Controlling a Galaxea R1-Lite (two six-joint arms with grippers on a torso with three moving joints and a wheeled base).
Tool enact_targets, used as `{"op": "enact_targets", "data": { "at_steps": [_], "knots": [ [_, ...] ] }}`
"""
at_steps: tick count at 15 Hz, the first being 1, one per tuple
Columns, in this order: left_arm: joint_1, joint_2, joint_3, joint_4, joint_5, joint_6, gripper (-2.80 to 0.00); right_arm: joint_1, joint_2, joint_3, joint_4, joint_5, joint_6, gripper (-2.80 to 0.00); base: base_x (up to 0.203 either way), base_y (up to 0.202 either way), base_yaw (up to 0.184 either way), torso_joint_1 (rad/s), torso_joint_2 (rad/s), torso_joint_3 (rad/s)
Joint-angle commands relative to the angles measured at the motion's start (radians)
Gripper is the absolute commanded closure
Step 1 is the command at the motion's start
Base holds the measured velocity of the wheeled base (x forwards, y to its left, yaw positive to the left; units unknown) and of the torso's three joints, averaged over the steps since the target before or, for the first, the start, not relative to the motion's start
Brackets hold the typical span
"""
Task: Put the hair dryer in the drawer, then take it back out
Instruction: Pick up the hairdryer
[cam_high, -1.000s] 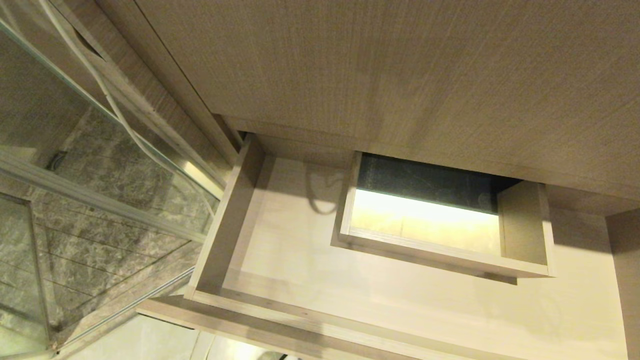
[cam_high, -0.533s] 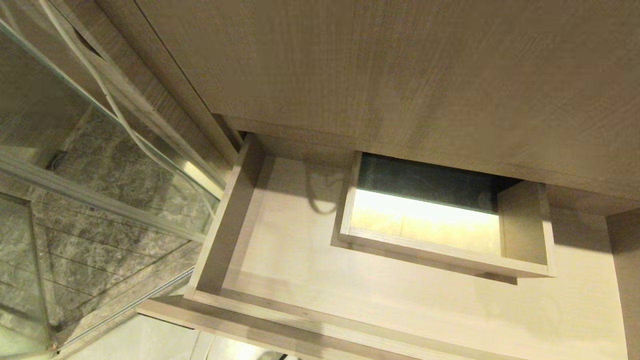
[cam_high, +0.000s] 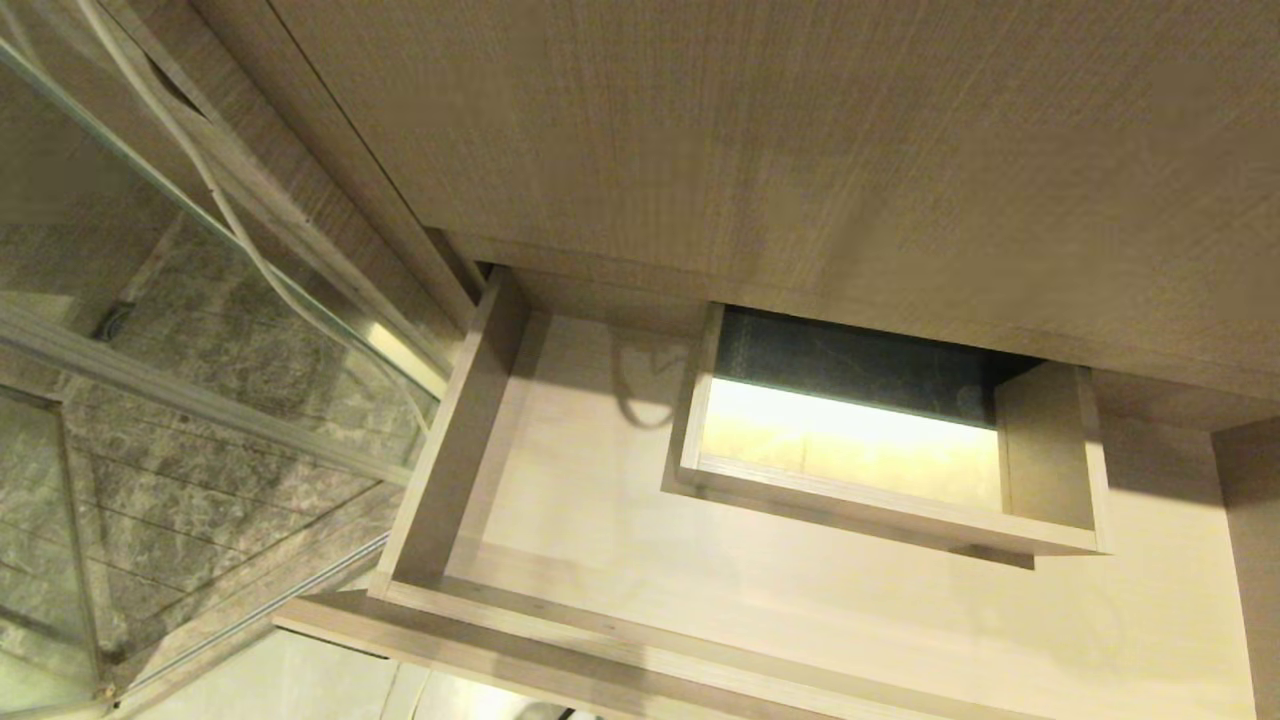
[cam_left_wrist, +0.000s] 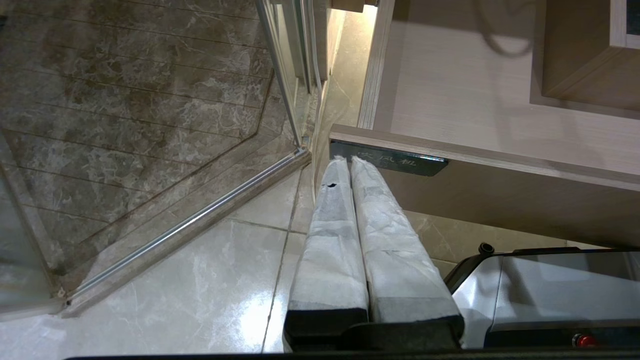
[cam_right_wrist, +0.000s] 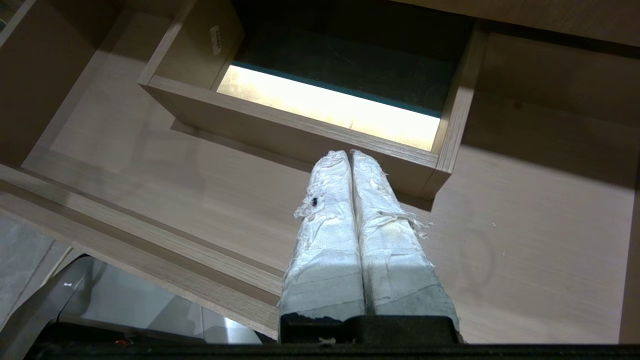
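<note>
1. The drawer (cam_high: 560, 520) stands pulled out beneath a tall wood-grain panel (cam_high: 800, 140), its pale floor bare in the head view.
2. A box-shaped cut-out (cam_high: 1050, 450) sits against the drawer's back edge, toward its right side, lit inside.
3. The hair dryer shows in none of the views; I cannot tell where it is.
4. The left gripper (cam_left_wrist: 347, 159) hangs outside the drawer's front left corner, fingers (cam_left_wrist: 330, 240) pressed together on nothing, tips near a small black plate (cam_left_wrist: 395, 161).
5. The right gripper (cam_right_wrist: 348, 152) hovers over the drawer floor, fingers (cam_right_wrist: 327, 235) closed and empty, tips near the cut-out's front wall.
6. A glass partition (cam_high: 150, 330) and marble floor (cam_high: 200, 420) lie beyond the drawer's left edge.
</note>
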Motion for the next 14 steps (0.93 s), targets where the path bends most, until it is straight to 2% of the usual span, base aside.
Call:
{"op": "enact_targets", "data": {
  "at_steps": [1, 7, 9, 14],
  "knots": [
    [0.000, 0.000, 0.002, 0.000, 0.000, 0.001, 0.00, 0.001, -0.039, 0.040, -0.001, 0.000, -0.002, 0.00, 0.000, 0.000, 0.000, 0.000, 0.00, 0.000],
    [0.000, 0.000, 0.000, 0.000, 0.000, 0.000, 0.00, 0.002, -0.039, 0.040, 0.000, 0.005, -0.011, 0.00, 0.000, 0.000, 0.000, 0.013, -0.02, -0.005],
    [0.000, 0.000, 0.002, 0.000, 0.000, 0.001, 0.00, 0.000, -0.039, 0.040, 0.000, 0.000, -0.002, 0.00, 0.000, 0.000, 0.000, 0.182, -0.35, -0.155],
    [0.000, 0.000, 0.000, 0.000, 0.000, 0.000, 0.00, 0.001, -0.039, 0.040, 0.000, 0.000, -0.002, 0.00, -0.001, -0.009, 0.153, 0.141, -0.45, -0.207]
  ]
}}
